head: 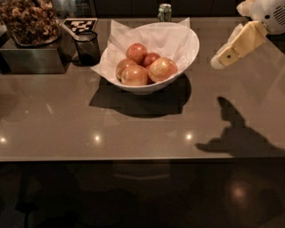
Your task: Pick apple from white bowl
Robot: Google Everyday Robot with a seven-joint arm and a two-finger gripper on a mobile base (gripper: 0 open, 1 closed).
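Observation:
The white bowl [190,50], lined with white paper, stands on the brown table at the back centre. It holds several apples. The largest apple [163,69], yellow-orange with a red blush, lies at the front right of the pile. A small dark-red apple [151,58] lies behind it and yellow-red apples [135,75] lie to its left. My gripper [218,61] hangs in the air at the upper right, to the right of the bowl's rim and apart from it, pointing down and left. Its shadow falls on the table at the right.
A small dark glass cup [87,46] stands just left of the bowl. A metal box [31,60] topped with dried brown material sits at the far left. A checkered tag [80,24] and a green can [164,12] are at the back. The table's front edge [142,158] crosses below.

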